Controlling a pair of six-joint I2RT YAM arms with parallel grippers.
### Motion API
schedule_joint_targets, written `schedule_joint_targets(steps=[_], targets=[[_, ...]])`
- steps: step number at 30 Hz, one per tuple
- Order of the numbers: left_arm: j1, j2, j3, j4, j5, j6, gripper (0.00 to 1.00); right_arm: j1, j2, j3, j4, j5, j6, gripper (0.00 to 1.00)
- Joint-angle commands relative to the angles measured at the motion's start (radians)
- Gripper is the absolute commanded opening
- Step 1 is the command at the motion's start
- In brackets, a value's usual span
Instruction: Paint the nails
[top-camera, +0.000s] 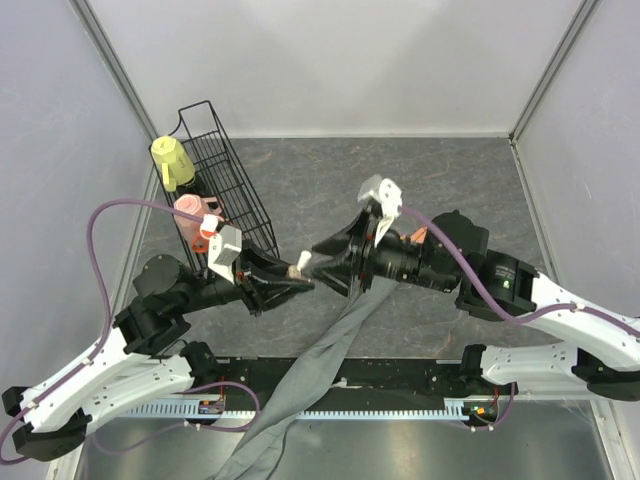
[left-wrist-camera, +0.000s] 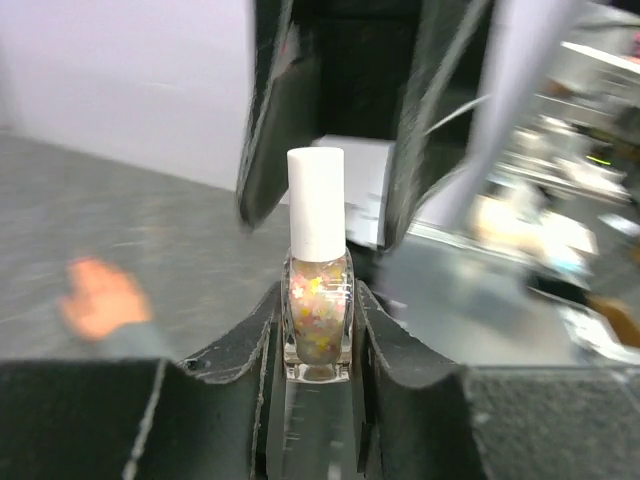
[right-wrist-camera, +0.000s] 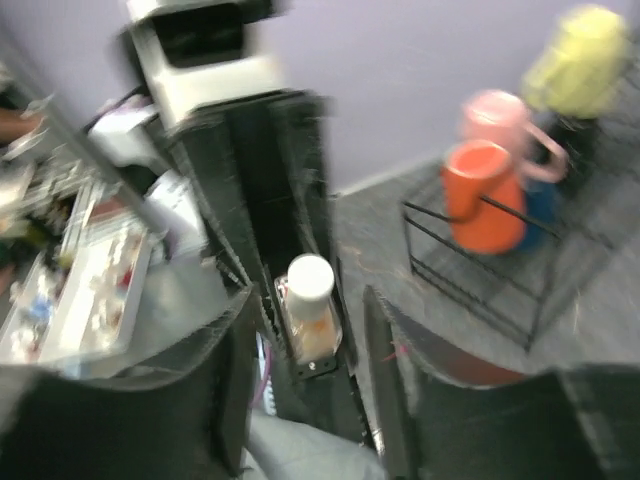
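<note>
Grey mottled table (top-camera: 330, 180), boxed in by pale walls (top-camera: 330, 60). A black wire basket (top-camera: 235, 170) is set at the far left, with a yellow cup (top-camera: 172, 162), a pink cup (top-camera: 195, 208) and an orange cup (right-wrist-camera: 485, 195) seen at it.

Left gripper (left-wrist-camera: 318, 310): jaws are closed tight on a small clear glass nail-polish bottle filled with coloured flakes (left-wrist-camera: 318, 330). The bottle is held upright by its lower body, and its white cap (left-wrist-camera: 316, 200) is on.

Right gripper (right-wrist-camera: 310, 295): jaws are about half open. The fingers (right-wrist-camera: 400, 370) are placed either side of the cap with a gap on both sides, so nothing is gripped. In the top view the two grippers are seen tip to tip over the table centre.

A peach mannequin hand (left-wrist-camera: 100, 300) is seen blurred in the left wrist view, lying on the table to the left of the bottle and apart from both grippers. Its long grey sleeve (top-camera: 320, 370) is run from under the right arm to the near table edge. The nails cannot be made out because the hand is too blurred.
</note>
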Motion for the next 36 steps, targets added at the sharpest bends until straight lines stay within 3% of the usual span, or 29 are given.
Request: schedule_joint_targets(steps=[1, 2, 8, 13, 17, 20, 23, 24, 27, 30, 31, 33, 34, 35, 36], targets=[[0.003, -0.016, 0.046, -0.089, -0.344, 0.163, 0.02, -0.009, 0.049, 0.185, -0.263, 0.44, 0.154, 0.65], [0.003, -0.012, 0.043, -0.09, -0.383, 0.166, 0.02, -0.009, 0.058, 0.217, -0.274, 0.462, 0.179, 0.69], [0.003, 0.015, 0.049, -0.1, -0.459, 0.177, 0.02, 0.0, 0.158, 0.318, -0.297, 0.462, 0.274, 0.7], [0.003, -0.002, 0.023, -0.063, -0.492, 0.155, 0.02, 0.033, 0.278, 0.449, -0.395, 0.559, 0.298, 0.54], [0.003, -0.007, 0.009, -0.051, -0.493, 0.143, 0.02, 0.059, 0.363, 0.515, -0.453, 0.606, 0.302, 0.5], [0.003, -0.007, -0.001, -0.041, -0.487, 0.132, 0.02, 0.069, 0.39, 0.524, -0.463, 0.608, 0.3, 0.37], [0.003, -0.012, -0.006, -0.041, -0.477, 0.122, 0.02, 0.074, 0.385, 0.516, -0.463, 0.614, 0.289, 0.15], [0.003, -0.012, -0.006, -0.04, -0.469, 0.119, 0.02, 0.073, 0.377, 0.507, -0.461, 0.617, 0.271, 0.03], [0.003, -0.019, -0.005, -0.035, -0.333, 0.108, 0.02, 0.073, 0.338, 0.461, -0.429, 0.578, 0.179, 0.0], [0.003, -0.044, -0.023, 0.053, -0.028, 0.07, 0.02, 0.071, 0.261, 0.365, -0.333, 0.32, 0.067, 0.0], [0.003, -0.048, -0.029, 0.092, 0.164, 0.047, 0.02, 0.071, 0.233, 0.289, -0.296, 0.157, -0.004, 0.0], [0.003, -0.041, -0.051, 0.285, 0.38, -0.085, 0.02, 0.071, 0.126, 0.177, -0.128, -0.057, -0.054, 0.0], [0.003, -0.027, -0.061, 0.375, 0.559, -0.161, 0.02, 0.07, 0.091, 0.082, -0.074, -0.134, -0.063, 0.0], [0.003, -0.012, -0.075, 0.548, 0.617, -0.311, 0.02, 0.068, 0.051, 0.055, -0.035, -0.295, -0.062, 0.0], [0.003, 0.01, -0.077, 0.592, 0.655, -0.366, 0.02, 0.07, 0.046, 0.043, 0.003, -0.35, -0.059, 0.0]])
